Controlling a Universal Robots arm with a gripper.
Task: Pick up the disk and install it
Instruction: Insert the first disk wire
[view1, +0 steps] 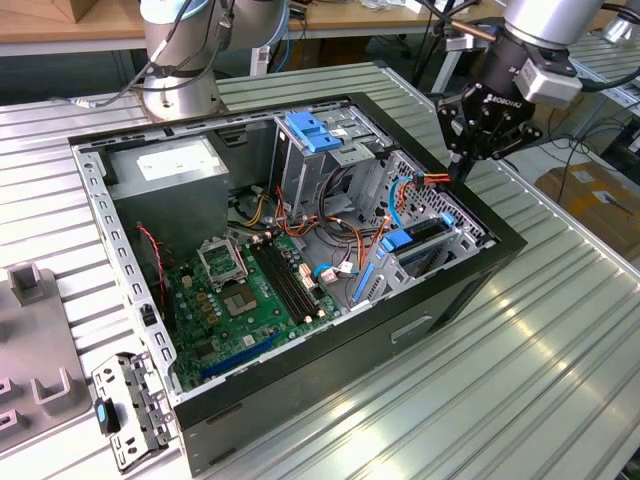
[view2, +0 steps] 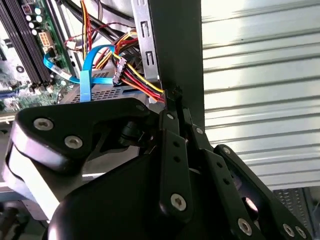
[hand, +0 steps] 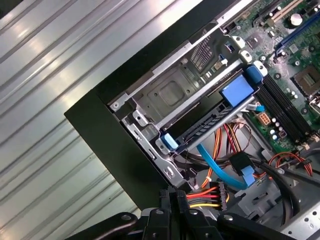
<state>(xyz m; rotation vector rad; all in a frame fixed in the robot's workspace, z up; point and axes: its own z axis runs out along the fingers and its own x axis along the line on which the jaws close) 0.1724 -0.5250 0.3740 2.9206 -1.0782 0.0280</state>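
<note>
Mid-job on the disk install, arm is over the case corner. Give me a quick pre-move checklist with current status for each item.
1. Disk in the drive bay: ok, it lies in the bay with its blue rails showing in the first wrist view.
2. Disk fully latched: cannot tell.
3. Gripper free of load: not ok, its fingers are closed on the power cable in the second wrist view.
4. Gripper clear of the case wall: not ok, the fingertips sit right at its edge.
5. Power connector clear of the fingertips: not ok, its coloured wires run in between them.
6. Connector plugged into the disk: not ok, the gripper is holding its cable.
</note>
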